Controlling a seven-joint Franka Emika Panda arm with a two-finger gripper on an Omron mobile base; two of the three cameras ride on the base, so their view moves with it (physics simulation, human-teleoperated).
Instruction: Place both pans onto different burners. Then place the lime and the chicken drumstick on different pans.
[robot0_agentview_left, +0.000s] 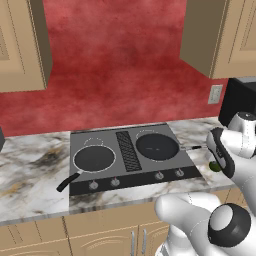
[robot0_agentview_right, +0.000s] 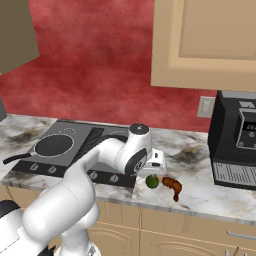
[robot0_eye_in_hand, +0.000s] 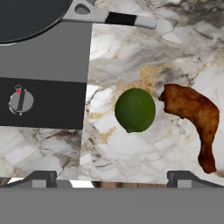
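The lime (robot0_eye_in_hand: 135, 110) lies on the counter (robot0_eye_in_hand: 131, 57) just right of the stove (robot0_eye_in_hand: 43, 65), dead ahead of the end effector (robot0_eye_in_hand: 112, 177) — fully open, holding nothing. At its three o'clock, nearly touching, the drumstick (robot0_eye_in_hand: 194, 118) runs lengthwise toward five o'clock.

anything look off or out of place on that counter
Nothing is spilled, tipped or damaged. Both pans sit flat on separate burners. The lime and chicken drumstick lie on bare marble right of the stove, under the open hand.
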